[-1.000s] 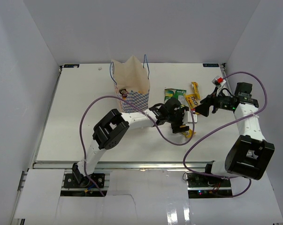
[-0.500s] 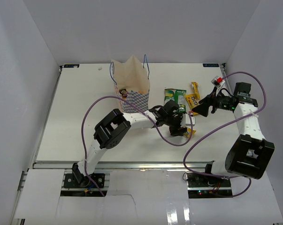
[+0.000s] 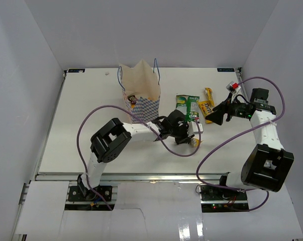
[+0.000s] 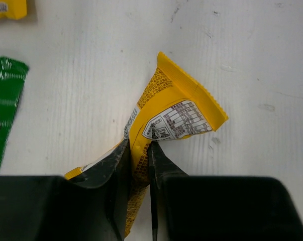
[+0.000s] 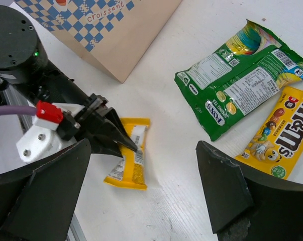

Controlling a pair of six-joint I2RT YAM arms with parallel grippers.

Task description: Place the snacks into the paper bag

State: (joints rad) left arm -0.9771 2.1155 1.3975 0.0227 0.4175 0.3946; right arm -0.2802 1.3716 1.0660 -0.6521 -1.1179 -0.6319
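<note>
My left gripper is shut on a yellow bar wrapper, pinching its middle so that it crumples, low over the white table. From above, the left gripper and the bar sit right of the paper bag, which stands upright with a blue checker base. In the right wrist view the same bar lies under the left gripper's fingers. My right gripper hangs open above it, holding nothing. A green pouch and a yellow candy bag lie flat to the right.
Another small yellow bar lies behind the candy bag, next to the green pouch. The left arm's purple cable loops over the table near the paper bag. White walls stand on three sides.
My left gripper has gone from open to shut on the yellow bar wrapper and shifted slightly left toward the bag. The right arm has not moved.
</note>
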